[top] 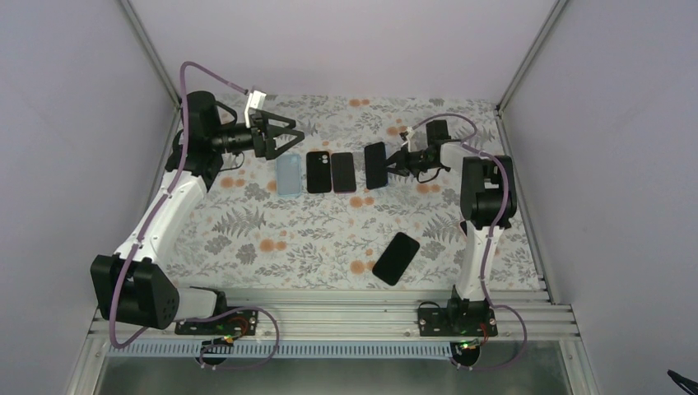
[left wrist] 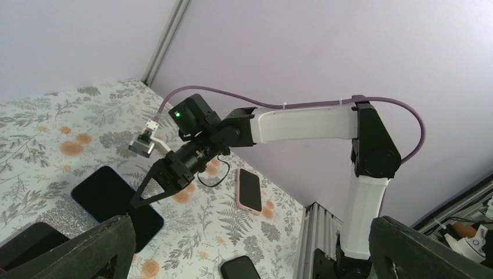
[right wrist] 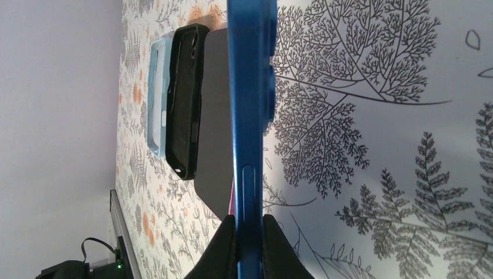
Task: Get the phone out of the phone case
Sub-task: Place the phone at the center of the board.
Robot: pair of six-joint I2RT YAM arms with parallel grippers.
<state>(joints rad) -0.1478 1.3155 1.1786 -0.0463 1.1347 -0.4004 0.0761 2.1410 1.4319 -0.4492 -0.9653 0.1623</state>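
Note:
My right gripper [right wrist: 250,239] is shut on the near end of a blue phone [right wrist: 251,87], seen edge-on with its side button towards the camera. From above, that phone [top: 375,164] lies screen up, low over the floral mat, at the right end of a row, with the right gripper [top: 393,162] on its right end. A second phone in a pink case [top: 396,257] lies alone nearer the arm bases; the left wrist view also shows this pink-cased phone [left wrist: 249,190]. The left gripper [top: 293,138] hovers open above the row's left end, holding nothing.
The row holds a light blue case [top: 288,174], a black case [top: 318,172] and a dark phone [top: 343,172]. The right wrist view shows the light blue case [right wrist: 156,99] and black case [right wrist: 183,99] beyond the held phone. Metal rails [top: 329,317] border the mat's near edge.

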